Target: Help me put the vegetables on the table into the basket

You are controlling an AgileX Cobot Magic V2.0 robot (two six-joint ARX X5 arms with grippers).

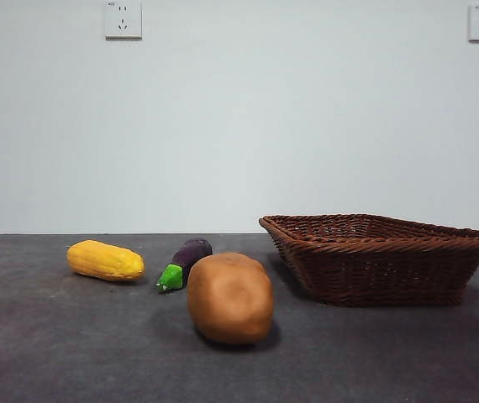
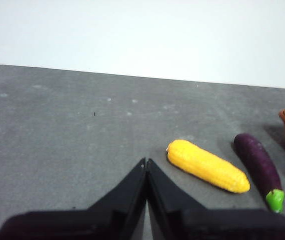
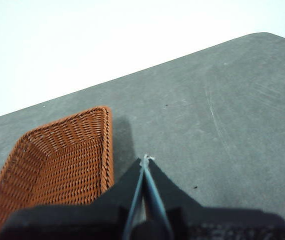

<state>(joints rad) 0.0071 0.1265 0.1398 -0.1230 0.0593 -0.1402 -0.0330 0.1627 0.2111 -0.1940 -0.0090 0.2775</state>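
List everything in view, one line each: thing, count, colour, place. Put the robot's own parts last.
corn cob: one, yellow, lying on the table, farthest from the basket in the front view.
eggplant: one, dark purple with a bright green stem, on the table between the corn cob and the potato.
potato: one, tan-brown, on the table, nearest the front camera.
basket: one, dark brown wicker, on the table, nothing visible inside.
table: one, dark grey.
wall sockets: two, white, high on the pale wall.
left gripper: one, black, shut, near the corn cob.
right gripper: one, black, shut, beside the basket.
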